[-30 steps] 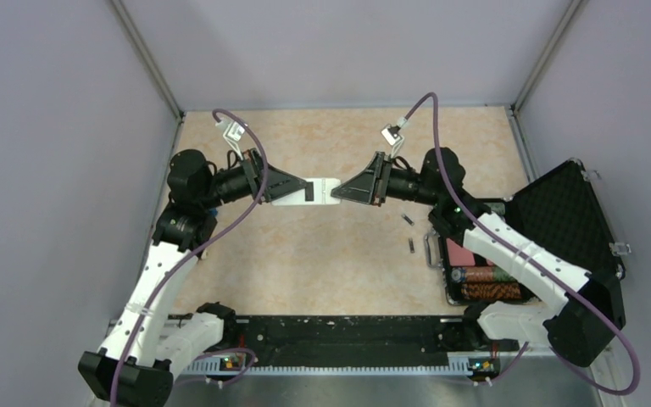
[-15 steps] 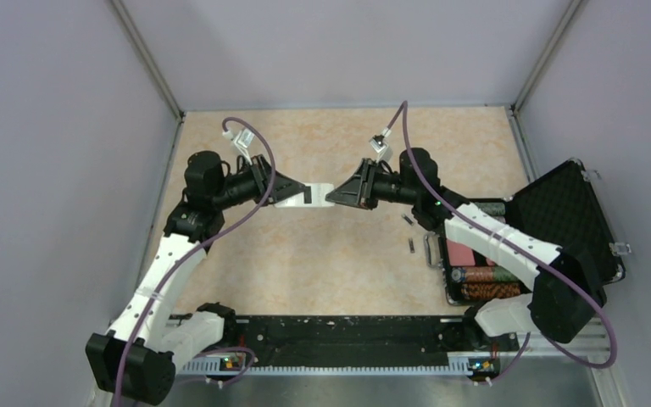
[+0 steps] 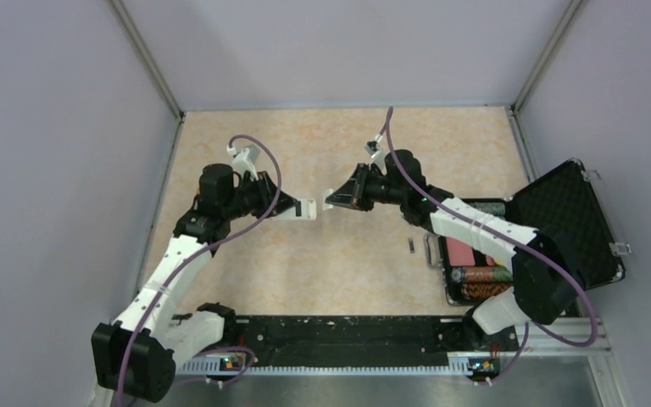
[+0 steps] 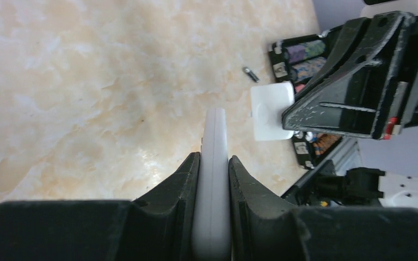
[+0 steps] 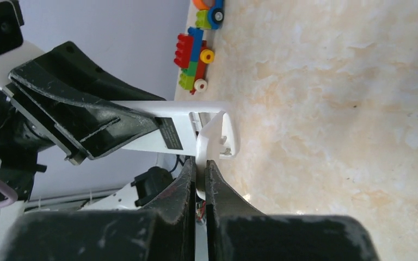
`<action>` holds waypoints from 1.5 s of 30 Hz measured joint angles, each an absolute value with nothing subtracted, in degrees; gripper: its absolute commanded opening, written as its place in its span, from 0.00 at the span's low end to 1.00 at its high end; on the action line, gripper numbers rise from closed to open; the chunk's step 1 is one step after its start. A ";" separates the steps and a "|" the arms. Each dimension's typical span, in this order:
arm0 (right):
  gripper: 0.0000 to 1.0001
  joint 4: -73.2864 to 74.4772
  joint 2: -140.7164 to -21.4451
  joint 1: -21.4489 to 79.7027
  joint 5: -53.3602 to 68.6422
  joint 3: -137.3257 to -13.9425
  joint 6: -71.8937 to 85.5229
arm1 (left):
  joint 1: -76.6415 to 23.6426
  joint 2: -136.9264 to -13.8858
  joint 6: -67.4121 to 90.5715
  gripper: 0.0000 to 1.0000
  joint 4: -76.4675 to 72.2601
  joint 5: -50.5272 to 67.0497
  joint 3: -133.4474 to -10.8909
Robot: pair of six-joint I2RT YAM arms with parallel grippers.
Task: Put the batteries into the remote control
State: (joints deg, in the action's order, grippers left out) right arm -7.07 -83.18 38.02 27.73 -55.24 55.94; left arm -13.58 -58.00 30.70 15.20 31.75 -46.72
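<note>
My left gripper (image 3: 293, 209) is shut on the remote control (image 3: 303, 209), a slim white bar held level above the table; the left wrist view shows it edge-on (image 4: 215, 163) between the fingers. My right gripper (image 3: 333, 202) is shut on a small white cover piece (image 3: 328, 203), seen in the right wrist view (image 5: 211, 142) tilted against the open end of the remote (image 5: 163, 128). One battery (image 3: 412, 246) lies on the table right of the grippers and also shows in the left wrist view (image 4: 250, 74). The second battery is hidden.
An open black case (image 3: 559, 222) stands at the right, holding striped chip rolls (image 3: 483, 276) and a pink deck (image 3: 464, 253). A colourful brick toy train (image 5: 196, 57) lies by the wall. Side walls stand close on both sides.
Both grippers have moved down towards the table. The white cover piece in my right gripper has come away from the end of the remote, which my left gripper still holds.
</note>
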 measured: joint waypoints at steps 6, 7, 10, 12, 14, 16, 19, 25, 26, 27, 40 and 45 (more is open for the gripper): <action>0.00 -7.25 -86.87 38.02 21.41 -54.35 55.51 | -13.58 -56.93 28.51 0.00 17.41 24.10 -44.05; 0.00 -7.46 -88.36 38.02 20.69 -53.89 55.44 | -13.58 -56.53 28.42 0.00 17.93 23.24 -43.88; 0.00 -7.42 -93.86 38.02 19.20 -53.12 55.48 | -13.58 -55.22 28.32 0.00 18.48 21.71 -43.66; 0.01 -7.07 -97.78 38.06 18.09 -53.06 55.48 | -13.58 -54.33 28.32 0.00 18.50 21.30 -43.64; 0.11 -6.22 -100.71 38.13 16.93 -53.06 55.46 | -13.58 -53.41 28.32 0.00 18.55 21.30 -43.57; 0.25 -5.52 -102.96 38.20 15.88 -53.10 55.46 | -13.58 -52.58 28.32 0.00 18.59 21.30 -43.42; 0.39 -4.62 -104.73 38.37 14.50 -54.43 55.02 | -13.58 -51.77 28.34 0.00 18.94 21.34 -43.35; 0.56 0.47 -104.12 38.52 8.97 -57.04 52.99 | -13.58 -51.48 28.32 0.00 20.38 21.58 -43.35; 0.56 2.13 -103.22 38.52 7.73 -57.01 52.42 | -13.58 -51.48 28.32 0.00 20.53 21.65 -43.35; 0.56 3.64 -102.26 38.52 6.61 -56.99 51.79 | -13.58 -51.48 28.32 0.00 20.71 21.87 -43.35; 0.54 25.19 -83.29 34.70 -14.20 -56.25 35.92 | -13.58 -51.48 27.53 0.00 20.69 30.94 -43.35; 0.54 31.16 -84.01 31.53 -17.54 -55.90 31.27 | -13.58 -51.51 27.49 0.00 20.58 32.49 -43.35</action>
